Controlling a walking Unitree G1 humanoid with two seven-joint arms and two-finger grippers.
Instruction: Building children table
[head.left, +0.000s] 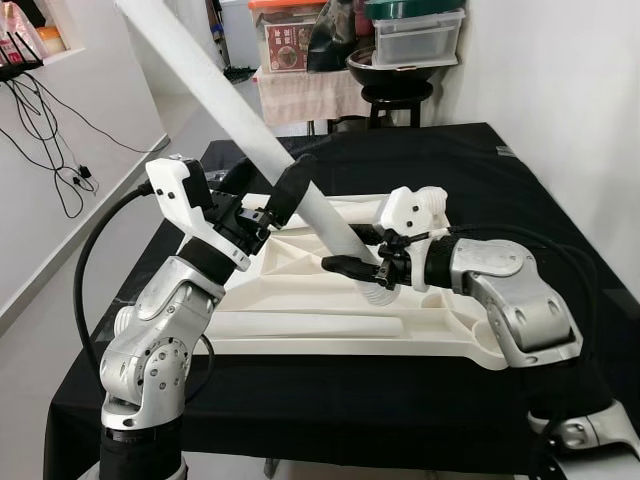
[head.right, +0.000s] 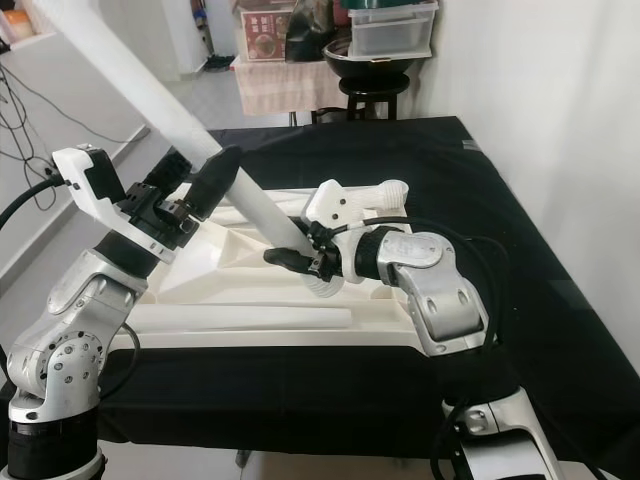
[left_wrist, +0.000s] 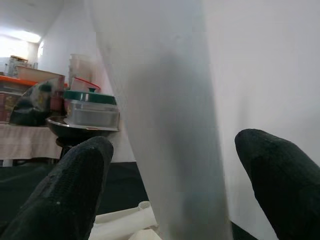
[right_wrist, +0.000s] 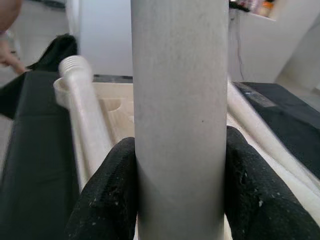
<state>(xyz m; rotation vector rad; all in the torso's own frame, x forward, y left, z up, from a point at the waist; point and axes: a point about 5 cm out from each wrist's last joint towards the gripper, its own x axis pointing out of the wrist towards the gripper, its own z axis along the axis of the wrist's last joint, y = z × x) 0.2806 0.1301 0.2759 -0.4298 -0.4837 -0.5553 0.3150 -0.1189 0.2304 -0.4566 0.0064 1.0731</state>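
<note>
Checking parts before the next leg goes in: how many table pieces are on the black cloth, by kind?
Table legs: 3. These are the held leg, clamped by the right gripper with the left gripper open around it, plus the front leg and the rear leg lying on the tabletop.
Tabletop: 1
Total: 4

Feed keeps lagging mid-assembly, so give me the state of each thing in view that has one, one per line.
Table leg: tilted, lower threaded end over the middle of the tabletop.
Tabletop: lying flat, underside up, on the black-covered table.
Right gripper: jaws shut on the leg near its lower end.
Left gripper: jaws open, either side of the leg, higher up.
Second leg: lying loose on the tabletop.
</note>
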